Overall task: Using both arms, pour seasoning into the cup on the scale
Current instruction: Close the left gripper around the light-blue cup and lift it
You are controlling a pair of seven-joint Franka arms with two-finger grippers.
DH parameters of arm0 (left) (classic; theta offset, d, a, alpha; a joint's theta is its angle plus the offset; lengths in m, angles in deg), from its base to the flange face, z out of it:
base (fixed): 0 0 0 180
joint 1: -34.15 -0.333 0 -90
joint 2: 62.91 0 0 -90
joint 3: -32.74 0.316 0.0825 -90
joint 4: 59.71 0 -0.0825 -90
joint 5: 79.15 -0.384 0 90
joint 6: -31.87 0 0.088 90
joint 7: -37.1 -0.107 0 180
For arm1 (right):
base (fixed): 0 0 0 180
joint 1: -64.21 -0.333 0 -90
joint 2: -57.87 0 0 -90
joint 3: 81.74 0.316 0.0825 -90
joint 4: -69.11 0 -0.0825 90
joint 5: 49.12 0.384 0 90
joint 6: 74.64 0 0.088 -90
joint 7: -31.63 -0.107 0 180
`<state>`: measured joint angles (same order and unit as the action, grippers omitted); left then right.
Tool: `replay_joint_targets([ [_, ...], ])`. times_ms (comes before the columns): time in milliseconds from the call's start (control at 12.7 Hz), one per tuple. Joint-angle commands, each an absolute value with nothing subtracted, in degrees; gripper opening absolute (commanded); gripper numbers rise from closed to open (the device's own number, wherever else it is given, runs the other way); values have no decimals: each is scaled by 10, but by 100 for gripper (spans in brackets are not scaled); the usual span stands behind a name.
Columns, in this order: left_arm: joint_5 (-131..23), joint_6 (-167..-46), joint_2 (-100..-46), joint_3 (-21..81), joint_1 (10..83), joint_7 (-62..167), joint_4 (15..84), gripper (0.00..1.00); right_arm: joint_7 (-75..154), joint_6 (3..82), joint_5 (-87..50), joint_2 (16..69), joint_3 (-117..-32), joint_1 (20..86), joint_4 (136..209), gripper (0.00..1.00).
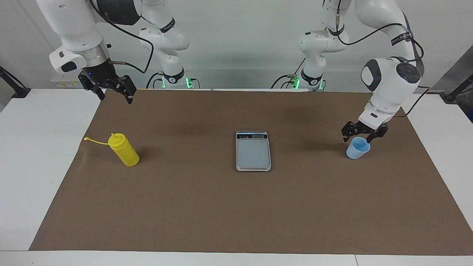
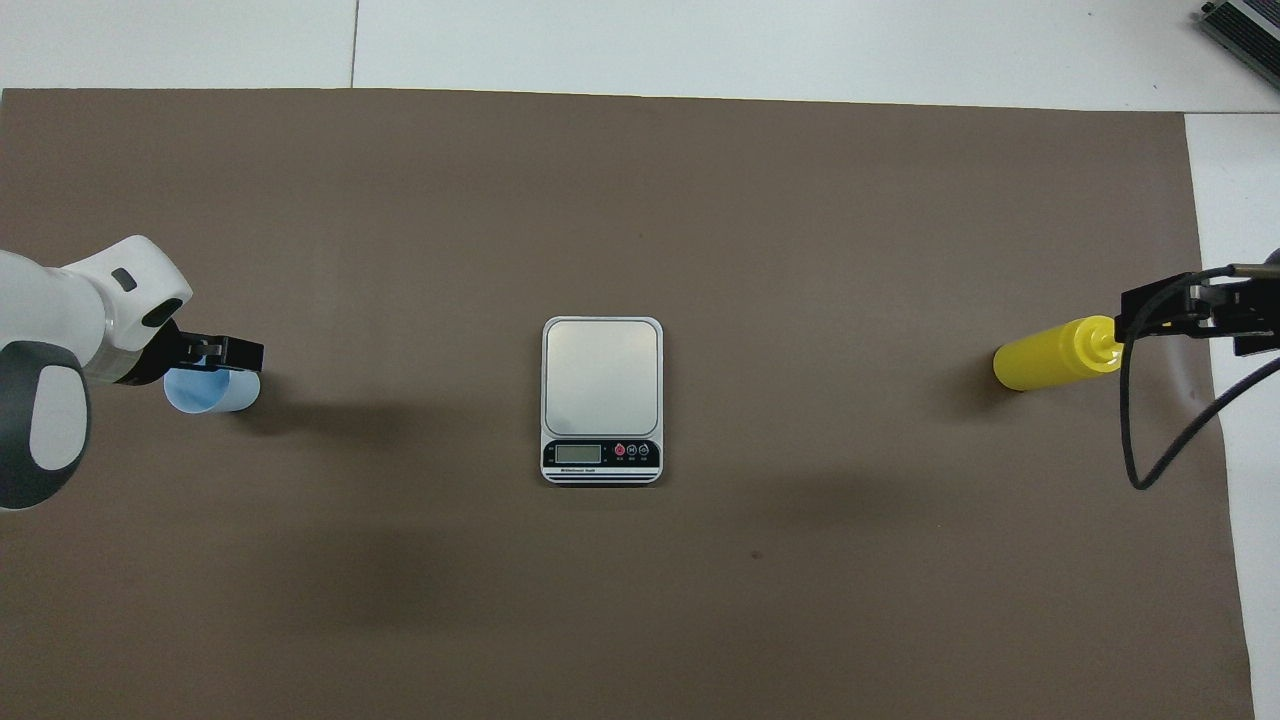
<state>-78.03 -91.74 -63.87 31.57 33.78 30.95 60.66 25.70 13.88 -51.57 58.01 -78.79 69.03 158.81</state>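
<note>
The light blue cup (image 1: 357, 149) (image 2: 212, 392) stands upright on the brown mat toward the left arm's end of the table. My left gripper (image 1: 357, 138) (image 2: 222, 354) hangs open just over the cup's rim, holding nothing. Flat in the mat's middle lies the silver-grey scale (image 1: 253, 151) (image 2: 601, 375), its plate bare. The yellow seasoning bottle (image 1: 124, 150) (image 2: 1050, 355) stands toward the right arm's end, its cap strap sticking out sideways. My right gripper (image 1: 115, 98) (image 2: 1160, 310) waits open and raised over the mat's edge, apart from the bottle.
A brown mat (image 1: 236, 210) covers most of the white table (image 1: 33, 147). The right arm's black cable (image 2: 1135, 420) loops down beside the bottle in the overhead view.
</note>
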Motion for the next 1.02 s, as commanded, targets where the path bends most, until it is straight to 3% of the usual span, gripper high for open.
replay_joint_targets([
  [0, -774, -945, -626, 321, 346, 300, 637, 100, 249, 143, -504, 585, -787, 694, 1595, 100],
  [942, -773, -1000, -646, 323, 351, 289, 690, 100, 249, 142, -504, 586, -787, 694, 1595, 100],
])
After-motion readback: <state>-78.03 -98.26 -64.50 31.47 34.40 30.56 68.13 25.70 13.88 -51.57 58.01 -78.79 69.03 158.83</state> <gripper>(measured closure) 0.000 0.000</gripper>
